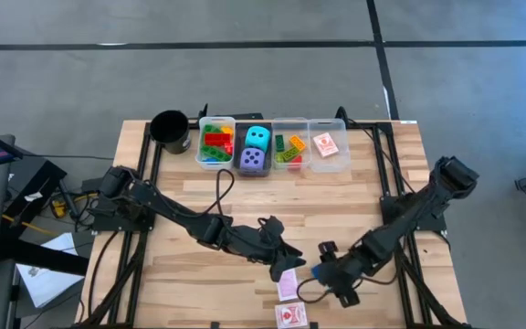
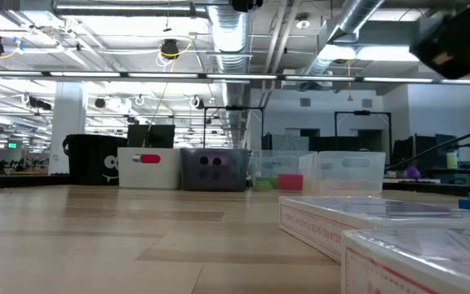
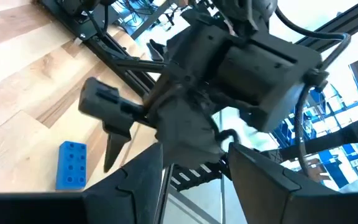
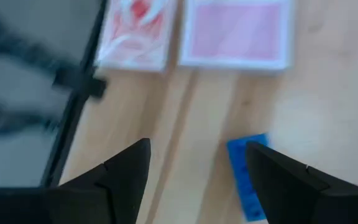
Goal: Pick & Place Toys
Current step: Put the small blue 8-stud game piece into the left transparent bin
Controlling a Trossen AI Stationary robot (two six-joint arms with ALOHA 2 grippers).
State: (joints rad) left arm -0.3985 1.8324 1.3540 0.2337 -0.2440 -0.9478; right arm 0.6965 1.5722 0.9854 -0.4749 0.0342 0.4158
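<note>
A blue brick (image 4: pixel 248 175) lies flat on the wooden table near its front edge, also seen past the left fingers (image 3: pixel 72 165). Two red-white cards (image 4: pixel 238 31) (image 4: pixel 135 34) lie flat one in front of the other just left of it. My right gripper (image 4: pixel 197 149) hangs open above the table, pointing steeply down, with the brick below it close to one finger and apart from it. My left gripper (image 3: pixel 194 158) is open and holds nothing. It hovers at mid-table (image 1: pixel 289 256), facing the right arm's hand.
Along the far edge stand a black cup (image 1: pixel 170 131) and a row of bins: one with red and green bricks (image 1: pixel 215 144), one with a cyan and a purple die (image 1: pixel 255 151), one with small bricks (image 1: pixel 289 148), one with a card (image 1: pixel 329 146). Bare wood lies between.
</note>
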